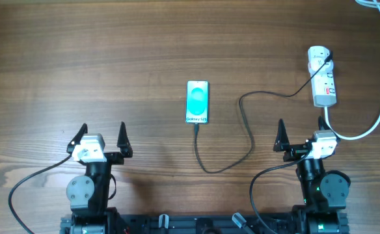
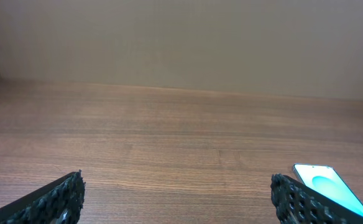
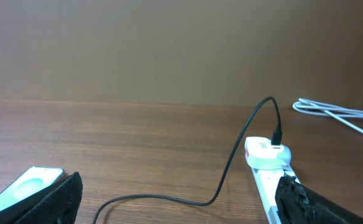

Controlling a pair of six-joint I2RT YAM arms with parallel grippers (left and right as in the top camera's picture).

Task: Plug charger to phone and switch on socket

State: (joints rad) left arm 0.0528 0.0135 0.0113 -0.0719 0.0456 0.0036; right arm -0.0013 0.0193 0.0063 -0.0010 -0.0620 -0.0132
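Observation:
The phone [image 1: 197, 101] lies flat at the table's middle, cyan screen up, "Galaxy" text at its near end. The thin black charger cable [image 1: 246, 127] runs from a white plug on the socket [image 1: 322, 78] at the right, loops toward the front, and its end meets the phone's near edge [image 1: 196, 126]. My left gripper [image 1: 102, 135] is open and empty, front left of the phone. My right gripper [image 1: 301, 131] is open and empty, just in front of the socket. The left wrist view shows the phone [image 2: 328, 185] at lower right. The right wrist view shows the phone [image 3: 25, 185], cable [image 3: 231, 167] and socket [image 3: 268, 154].
The socket's thick white cord [image 1: 372, 129] curves from its near end past my right gripper and up the table's right edge; it also shows in the right wrist view [image 3: 330, 111]. The wooden table [image 1: 79, 58] shows nothing else on it.

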